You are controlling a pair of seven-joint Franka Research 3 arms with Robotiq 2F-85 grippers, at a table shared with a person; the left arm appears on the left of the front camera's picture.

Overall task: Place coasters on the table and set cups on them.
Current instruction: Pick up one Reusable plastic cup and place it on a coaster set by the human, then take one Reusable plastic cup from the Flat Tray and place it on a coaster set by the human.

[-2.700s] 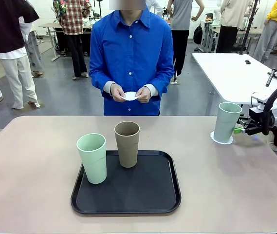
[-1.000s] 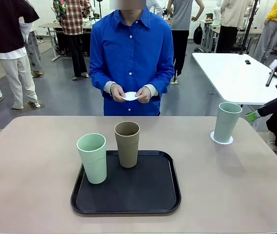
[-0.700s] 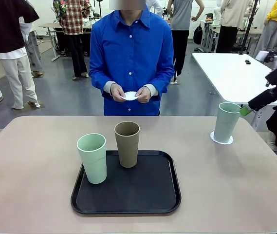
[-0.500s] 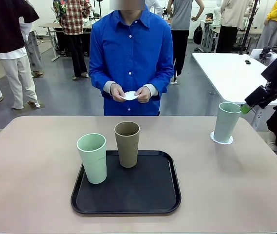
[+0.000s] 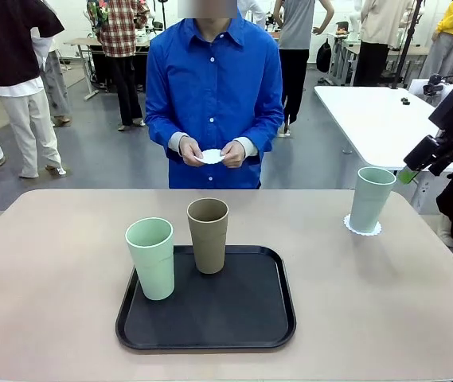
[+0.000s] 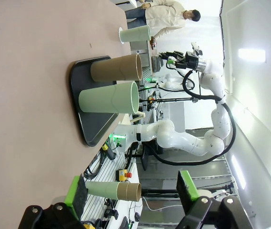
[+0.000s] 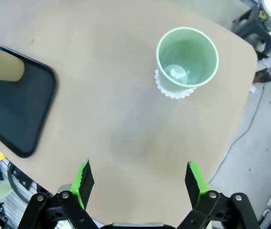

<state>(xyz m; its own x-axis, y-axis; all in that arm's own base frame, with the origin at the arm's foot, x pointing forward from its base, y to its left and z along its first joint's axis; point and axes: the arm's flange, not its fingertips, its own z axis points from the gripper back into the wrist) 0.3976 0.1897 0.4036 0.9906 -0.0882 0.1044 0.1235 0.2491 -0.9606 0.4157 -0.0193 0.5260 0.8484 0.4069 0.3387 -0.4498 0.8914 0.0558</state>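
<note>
A pale mint cup (image 5: 372, 199) stands on a lacy white coaster (image 5: 363, 228) at the far right of the beige table (image 5: 51, 263). My right gripper (image 5: 407, 175) hangs open up and to the right of that cup, clear of it. From the right wrist view, the open fingers (image 7: 84, 179) look down on this cup (image 7: 186, 59) and coaster (image 7: 175, 91). A second mint cup (image 5: 151, 259) and the olive-brown cup (image 5: 208, 235) stand on the black tray (image 5: 206, 318). The person's hands hold another coaster (image 5: 212, 156). My left gripper (image 6: 133, 193) is open and empty.
The tray sits in the middle of the table, nearer my side. A white rectangular table (image 5: 377, 119) stands behind at the right, beside the right arm. The person stands at the far edge, centre. In the left wrist view both tray cups (image 6: 109, 98) lie ahead, sideways.
My right gripper has drawn away from the mint cup on the coaster and risen up to the right, tilting downward. The cup stays put. The person and tray cups have not moved.
</note>
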